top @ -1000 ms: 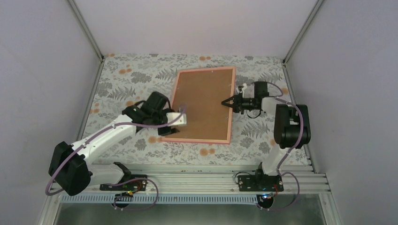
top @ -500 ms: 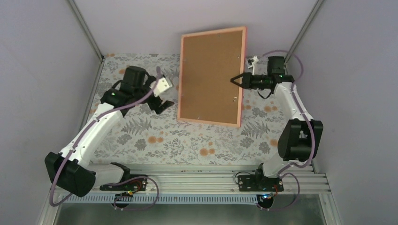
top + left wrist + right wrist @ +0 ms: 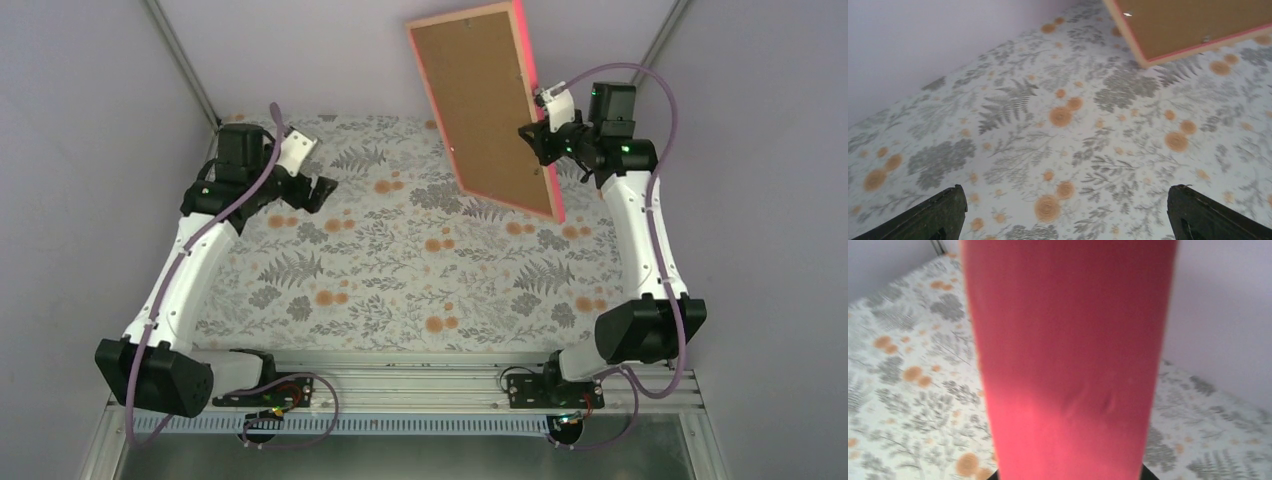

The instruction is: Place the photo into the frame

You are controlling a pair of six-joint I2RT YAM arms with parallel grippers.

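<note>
The large rectangular picture frame with a thin bright pink border [image 3: 487, 105] is up off the floral-printed table cover [image 3: 400, 270] at the far right, steeply tilted, its upper end rising in front of the pale lilac back wall [image 3: 330, 50]. Its plain brown backing board [image 3: 1198, 20] faces the overhead camera and the left arm. Small metal clips [image 3: 1206, 38] show near the board's edge. Whether the frame's lowest corner touches the cover cannot be told.

The right gripper [image 3: 536, 142] pinches the frame's right long edge about midway along, 1 finger on each face. In the right wrist view that pink edge fills the middle of the picture, blurred, with the patterned cover on both sides.

The left gripper [image 3: 312, 170] hangs over the far left of the cover, well apart from the frame, with its jaws spread wide and nothing between them. In its wrist view the 2 dark fingertips [image 3: 943, 212] sit at the bottom corners, bare cover between them, and 1 corner of the frame shows at the top right
</note>
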